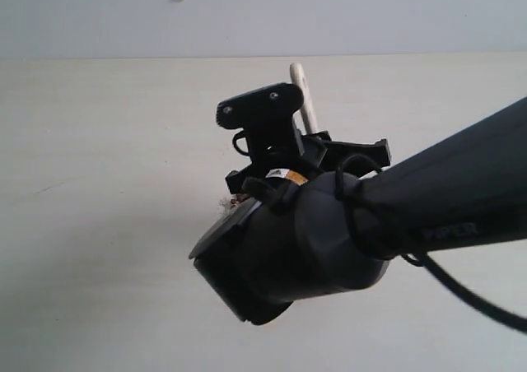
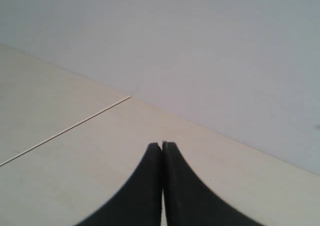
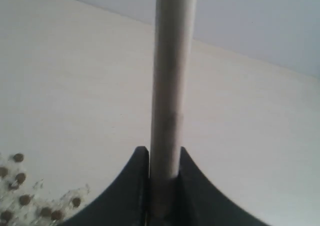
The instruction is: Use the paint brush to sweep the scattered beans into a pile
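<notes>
My right gripper (image 3: 164,153) is shut on the pale wooden handle of the paint brush (image 3: 172,76). In the exterior view the handle end (image 1: 301,92) sticks up behind the right arm (image 1: 329,224); the bristles and metal band are hidden behind the arm. A few reddish-brown beans (image 3: 20,178) with whitish crumbs lie on the table beside the right gripper, and a trace of them shows at the arm's left edge (image 1: 226,203). My left gripper (image 2: 162,145) is shut and empty over bare table, and it is out of the exterior view.
The pale table (image 1: 99,183) stretches around the arm to a light wall (image 1: 247,10) at the back. A thin seam line (image 2: 65,131) crosses the table in the left wrist view.
</notes>
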### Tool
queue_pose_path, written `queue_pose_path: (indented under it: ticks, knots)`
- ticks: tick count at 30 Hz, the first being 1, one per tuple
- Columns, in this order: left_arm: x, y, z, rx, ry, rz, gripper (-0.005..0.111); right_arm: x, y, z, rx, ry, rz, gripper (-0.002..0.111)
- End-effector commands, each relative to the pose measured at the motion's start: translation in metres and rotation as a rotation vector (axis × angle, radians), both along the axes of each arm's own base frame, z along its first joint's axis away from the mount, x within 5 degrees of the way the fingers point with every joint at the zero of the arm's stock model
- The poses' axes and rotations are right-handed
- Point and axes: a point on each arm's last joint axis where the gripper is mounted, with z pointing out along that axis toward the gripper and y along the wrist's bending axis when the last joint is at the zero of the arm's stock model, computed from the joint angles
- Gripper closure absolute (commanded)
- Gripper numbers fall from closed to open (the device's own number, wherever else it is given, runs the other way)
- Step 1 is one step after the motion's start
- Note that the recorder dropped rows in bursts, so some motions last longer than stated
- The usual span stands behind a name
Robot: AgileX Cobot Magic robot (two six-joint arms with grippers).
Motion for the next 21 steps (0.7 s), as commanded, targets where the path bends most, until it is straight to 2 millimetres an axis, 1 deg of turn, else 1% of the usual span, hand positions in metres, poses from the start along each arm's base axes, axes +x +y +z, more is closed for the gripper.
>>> queue_pose_path:
  ticks: [1,7,9,11,12,13,17,19,21]
  knots:
    - [0.000,0.000,-0.001,-0.006,-0.002,-0.001,0.107,-0.014,0.013,-0.008,-0.041,0.002,0.052,0.108]
    - [0.000,0.000,-0.001,-0.006,-0.002,-0.001,0.107,-0.014,0.016,-0.028,-0.067,-0.003,0.067,0.108]
    - [0.000,0.000,-0.001,-0.006,-0.002,-0.001,0.107,-0.012,0.020,-0.030,-0.022,-0.049,0.084,0.108]
    - [0.000,0.000,-0.001,-0.006,-0.002,-0.001,0.107,-0.006,0.023,-0.029,0.070,-0.090,0.107,0.108]
    - [0.000,0.000,-0.001,-0.006,-0.002,-0.001,0.107,0.001,0.023,-0.028,0.108,-0.084,0.110,0.108]
    - [0.000,0.000,-0.001,-0.006,-0.002,-0.001,0.107,0.006,0.024,-0.027,0.124,-0.077,0.100,0.108]
    - [0.000,-0.001,-0.001,-0.006,-0.002,-0.013,0.107,0.030,0.039,-0.015,0.204,-0.017,0.140,0.108]
    - [0.000,-0.001,-0.001,-0.006,-0.002,-0.017,0.107,0.036,0.047,-0.004,0.208,-0.044,0.147,0.108]
    - [0.000,-0.001,-0.001,-0.006,-0.002,-0.017,0.107,0.040,0.048,0.004,0.180,-0.061,0.130,0.108]
